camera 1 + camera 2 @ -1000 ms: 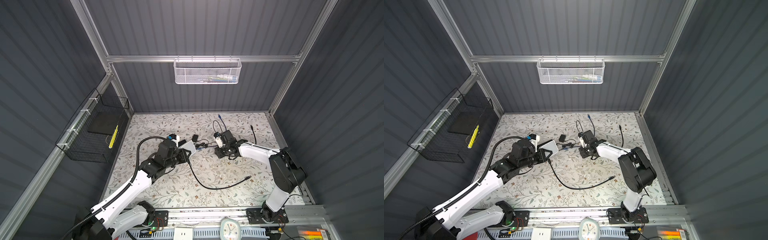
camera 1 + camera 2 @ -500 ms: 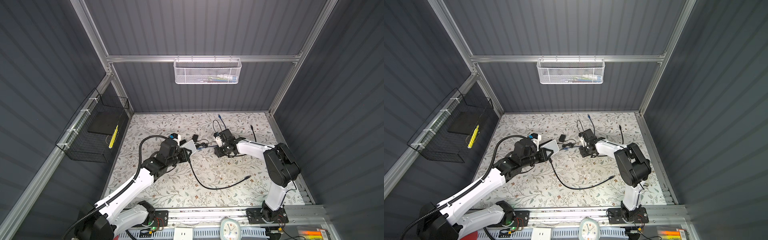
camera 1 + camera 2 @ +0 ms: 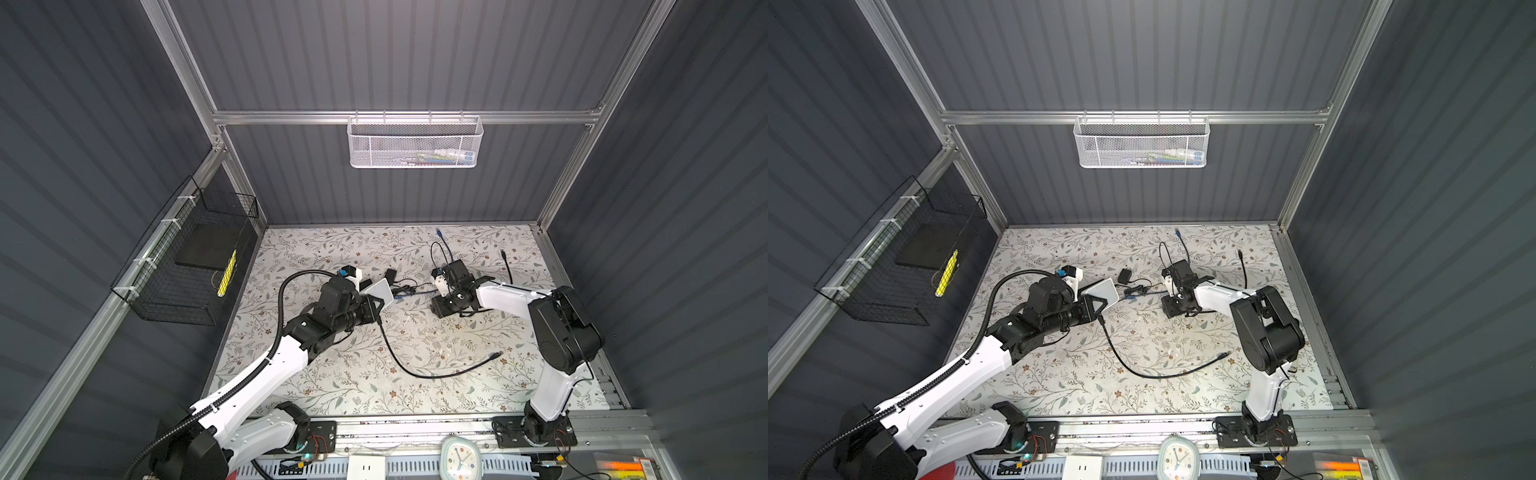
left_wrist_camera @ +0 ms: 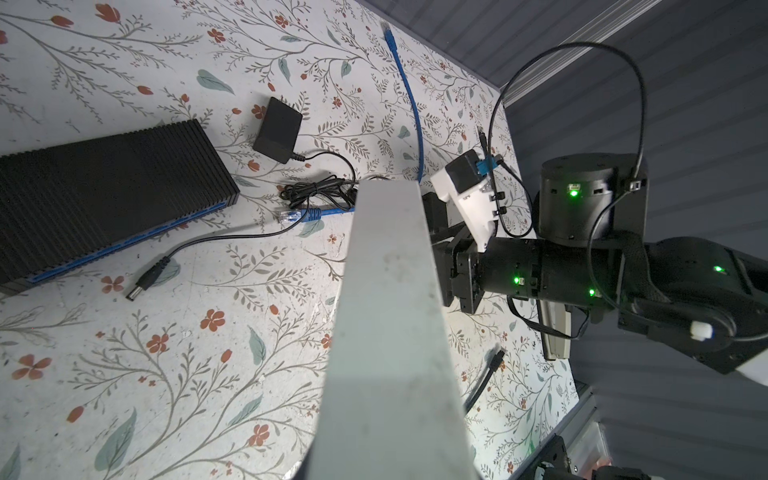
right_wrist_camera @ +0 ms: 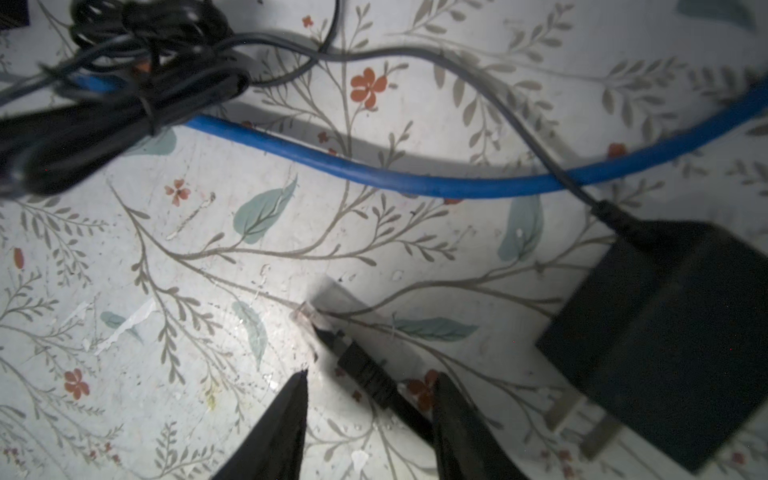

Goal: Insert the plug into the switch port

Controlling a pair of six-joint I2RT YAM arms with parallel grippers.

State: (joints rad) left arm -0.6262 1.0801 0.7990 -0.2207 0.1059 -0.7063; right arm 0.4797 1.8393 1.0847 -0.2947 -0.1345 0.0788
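Right elbow (image 3: 565, 328) is drawing inward, right gripper (image 5: 372, 386) straddling the black plug (image 5: 360, 368), jaws parted. Left gripper (image 3: 375, 302) is clamping a white slab (image 3: 382, 289).

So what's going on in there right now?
The left hand is shut on a pale flat box. The right hand is open, low over the mat, its fingers either side of a black plug with a clear tip, not yet gripped. The black ribbed box lies on the mat. A blue plug lies loose near it.
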